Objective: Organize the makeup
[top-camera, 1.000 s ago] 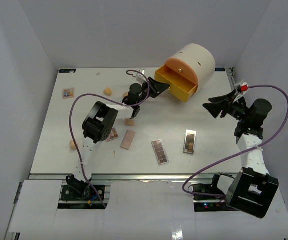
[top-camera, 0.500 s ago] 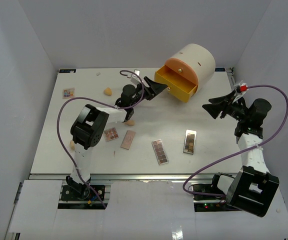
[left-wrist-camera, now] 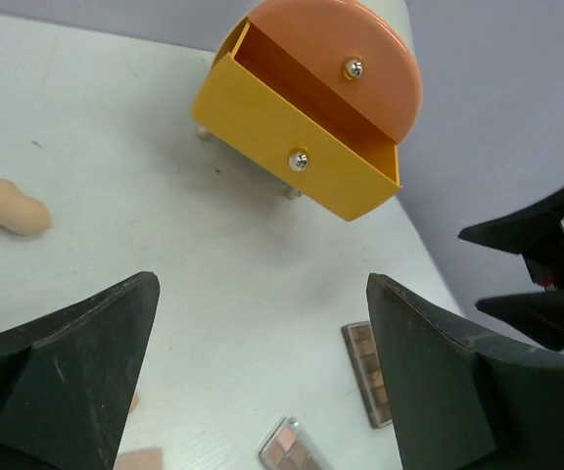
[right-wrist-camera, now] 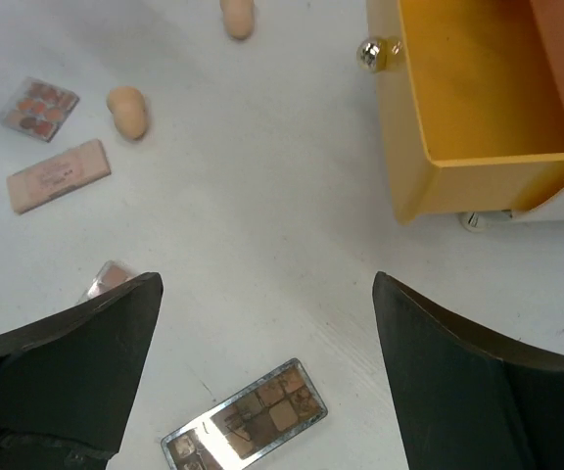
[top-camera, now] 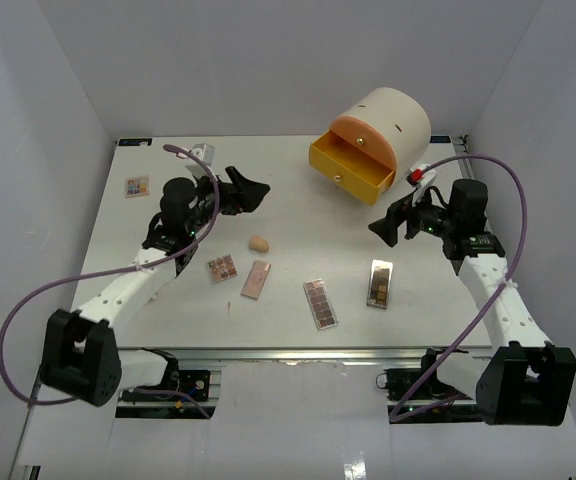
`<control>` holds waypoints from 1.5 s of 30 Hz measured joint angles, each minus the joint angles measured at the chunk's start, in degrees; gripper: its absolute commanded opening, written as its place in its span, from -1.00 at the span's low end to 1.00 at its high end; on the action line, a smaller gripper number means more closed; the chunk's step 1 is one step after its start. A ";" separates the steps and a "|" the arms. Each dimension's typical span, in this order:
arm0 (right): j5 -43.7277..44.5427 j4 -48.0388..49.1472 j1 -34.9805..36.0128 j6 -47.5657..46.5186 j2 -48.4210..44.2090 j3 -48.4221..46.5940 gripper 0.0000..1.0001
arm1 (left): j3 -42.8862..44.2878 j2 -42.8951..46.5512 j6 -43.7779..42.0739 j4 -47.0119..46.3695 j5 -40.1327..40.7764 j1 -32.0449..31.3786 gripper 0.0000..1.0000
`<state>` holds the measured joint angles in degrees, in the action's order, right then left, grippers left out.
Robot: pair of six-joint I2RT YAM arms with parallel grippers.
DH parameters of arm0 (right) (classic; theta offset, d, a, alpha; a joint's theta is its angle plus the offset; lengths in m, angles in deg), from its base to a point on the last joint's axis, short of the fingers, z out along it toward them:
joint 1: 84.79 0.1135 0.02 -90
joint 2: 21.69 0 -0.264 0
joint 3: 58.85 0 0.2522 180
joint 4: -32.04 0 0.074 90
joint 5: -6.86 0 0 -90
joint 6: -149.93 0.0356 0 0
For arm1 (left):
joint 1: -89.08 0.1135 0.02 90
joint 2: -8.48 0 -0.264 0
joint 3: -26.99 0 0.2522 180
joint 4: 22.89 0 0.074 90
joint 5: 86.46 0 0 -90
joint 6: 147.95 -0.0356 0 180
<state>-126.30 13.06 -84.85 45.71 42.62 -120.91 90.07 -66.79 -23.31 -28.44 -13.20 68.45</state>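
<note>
The makeup lies scattered on the white table (top-camera: 298, 215). A peach sponge (top-camera: 259, 243) sits mid-table, with a square palette (top-camera: 222, 267) and a pink flat palette (top-camera: 256, 278) just in front of it. A long palette (top-camera: 320, 303) and a mirrored palette (top-camera: 380, 282) lie further right, and a small palette (top-camera: 137, 186) lies far left. My left gripper (top-camera: 251, 193) hovers open and empty behind the sponge. My right gripper (top-camera: 386, 222) hangs open and empty above the mirrored palette (right-wrist-camera: 243, 426). Another sponge (left-wrist-camera: 10, 208) shows in the left wrist view.
The cream cylinder (top-camera: 393, 115) stands at the back right with its yellow drawer (top-camera: 353, 170) pulled open. The part of the drawer's inside (right-wrist-camera: 478, 78) that shows holds nothing. Purple cables loop off both arms. Grey walls close in the table on three sides.
The left arm has pulled back from the drawer to the left and its jaws have opened wide. The right arm has come in toward the table's middle and opened wider.
</note>
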 measured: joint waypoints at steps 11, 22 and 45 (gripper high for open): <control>32.72 -19.55 14.11 -2.52 9.01 -5.17 0.80 | -15.30 36.07 -21.44 15.72 7.40 0.27 0.96; 44.53 -23.74 21.43 -2.71 10.18 -1.20 0.81 | -17.82 43.50 -25.17 18.18 11.21 0.27 0.96; 43.89 -28.21 21.96 11.87 24.25 -3.28 0.81 | -17.82 43.52 -25.86 18.93 10.93 0.27 0.96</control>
<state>-82.41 -15.15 -62.88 57.58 66.88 -124.19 72.25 -23.27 -49.18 -9.51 -2.27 68.72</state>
